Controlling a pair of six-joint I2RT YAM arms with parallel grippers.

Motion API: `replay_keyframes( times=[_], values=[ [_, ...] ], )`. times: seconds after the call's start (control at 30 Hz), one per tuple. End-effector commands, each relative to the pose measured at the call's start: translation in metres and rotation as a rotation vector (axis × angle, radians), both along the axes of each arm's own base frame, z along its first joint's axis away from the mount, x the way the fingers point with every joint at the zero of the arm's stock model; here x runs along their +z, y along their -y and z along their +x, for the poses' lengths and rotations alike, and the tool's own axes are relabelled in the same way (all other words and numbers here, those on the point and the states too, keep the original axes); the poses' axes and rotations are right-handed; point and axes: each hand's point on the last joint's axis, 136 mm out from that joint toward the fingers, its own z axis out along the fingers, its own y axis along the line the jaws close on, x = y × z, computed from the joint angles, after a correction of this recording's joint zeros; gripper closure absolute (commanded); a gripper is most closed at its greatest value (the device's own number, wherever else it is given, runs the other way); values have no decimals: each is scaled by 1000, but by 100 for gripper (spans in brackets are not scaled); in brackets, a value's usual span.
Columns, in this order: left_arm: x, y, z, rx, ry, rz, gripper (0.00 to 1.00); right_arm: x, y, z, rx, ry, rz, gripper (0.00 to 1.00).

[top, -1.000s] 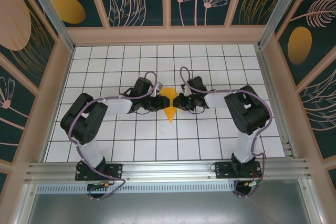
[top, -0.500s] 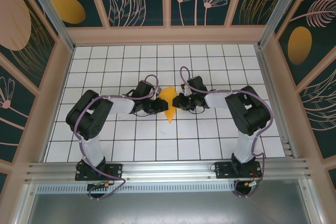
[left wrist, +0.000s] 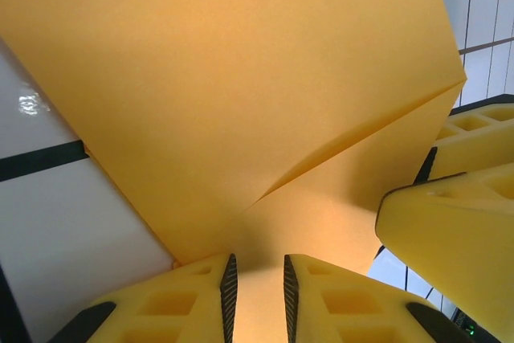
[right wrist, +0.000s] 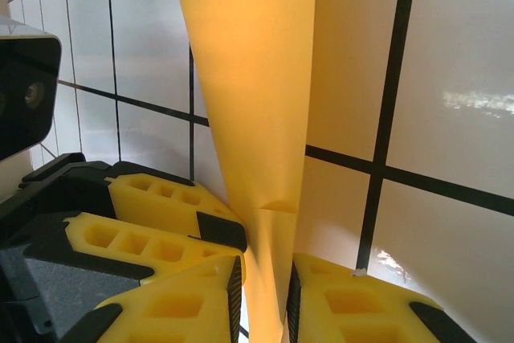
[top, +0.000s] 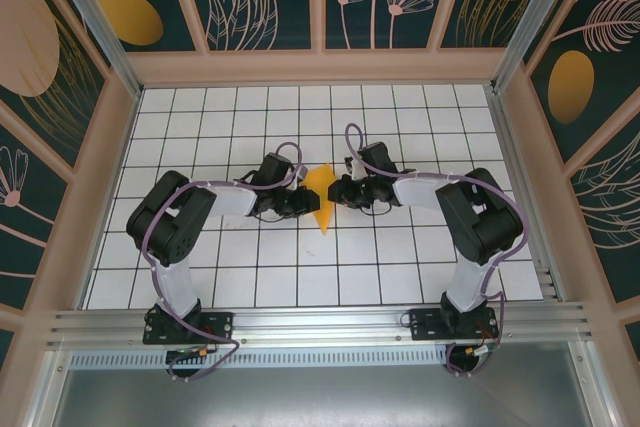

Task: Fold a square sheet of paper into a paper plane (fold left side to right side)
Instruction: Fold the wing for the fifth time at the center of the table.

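Note:
The orange-yellow paper point(top: 320, 197) is folded into a pointed shape with its tip toward the near edge, and it is raised off the white grid at the middle of the table. My left gripper point(top: 305, 200) meets it from the left and my right gripper point(top: 337, 193) from the right. In the left wrist view the paper point(left wrist: 241, 78) spreads wide with a crease, and the left gripper's parted fingers are over its lower part. In the right wrist view the paper point(right wrist: 257, 78) stands on edge, curling, and runs down between the nearly closed jaws of the right gripper point(right wrist: 263, 295).
The white grid table point(top: 400, 277) is boxed in by wooden-framed patterned walls point(top: 118, 147) on three sides. An aluminium rail point(top: 320, 325) carrying both arm bases runs along the near edge. The two grippers' fingers point(right wrist: 152, 198) sit almost touching each other around the paper.
The left arm has lowered its gripper a little, and the paper's tilted shape looks much the same. The right gripper has stayed almost still.

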Motion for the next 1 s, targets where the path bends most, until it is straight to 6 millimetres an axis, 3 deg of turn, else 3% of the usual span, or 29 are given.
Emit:
replay_keyframes(
  times=[0.0, 0.73, 0.97],
  values=[
    [-16, 0, 1, -11, -4, 43, 74, 18, -6, 0, 15, 16, 25, 75],
    [-29, -7, 3, 1, -17, 111, 75, 32, -21, 1, 9, 17, 30, 77],
    [-28, -9, 4, 9, -11, 115, 76, 17, -5, -4, -15, -5, -103, 76]
  ],
)
